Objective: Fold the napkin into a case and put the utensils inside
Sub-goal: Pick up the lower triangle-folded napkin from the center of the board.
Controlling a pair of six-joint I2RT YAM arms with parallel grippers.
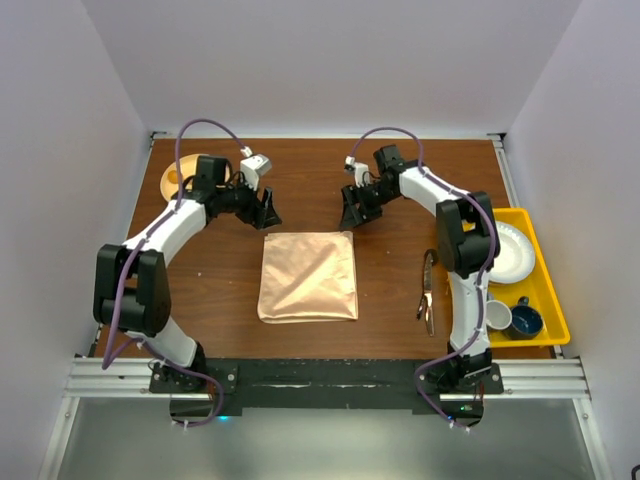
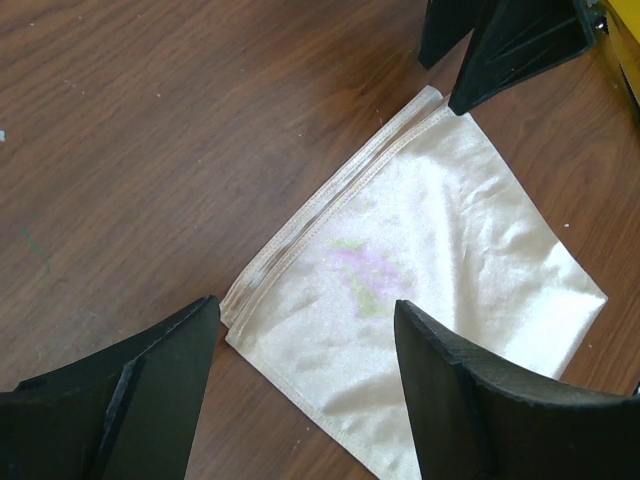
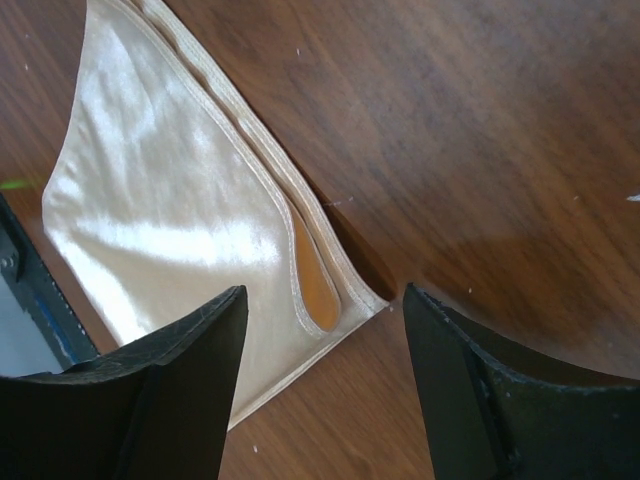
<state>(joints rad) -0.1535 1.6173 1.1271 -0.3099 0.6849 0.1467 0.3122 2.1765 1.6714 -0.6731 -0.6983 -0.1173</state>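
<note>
The napkin (image 1: 307, 277) is lying flat at the middle of the table (image 1: 200, 290), folded into a near-square panel of several layers, with its stacked hems running along the far edge. The left tool (image 1: 266, 213) is hovering just beyond the far left corner of the napkin. Its jaws are standing apart and are gripping nothing. In the left wrist view, that corner is showing between the two dark fingers (image 2: 150, 400), and whether they are touching the cloth cannot be told. The right tool (image 1: 353, 213) is hovering just beyond the far right corner, likewise with its jaws spread and holding nothing. In the right wrist view, the top layers are lifting slightly at this corner, exposing a darker orange surface beneath. The utensils (image 1: 427, 295) are lying on the table to the right of the napkin, apart from it and beside the right arm. A yellow tray (image 1: 553, 300) is sitting at the right edge of the table and is carrying a white plate (image 1: 505, 250). A round wooden plate (image 1: 175, 180) is resting at the far left corner, partly hidden by the left arm.
</note>
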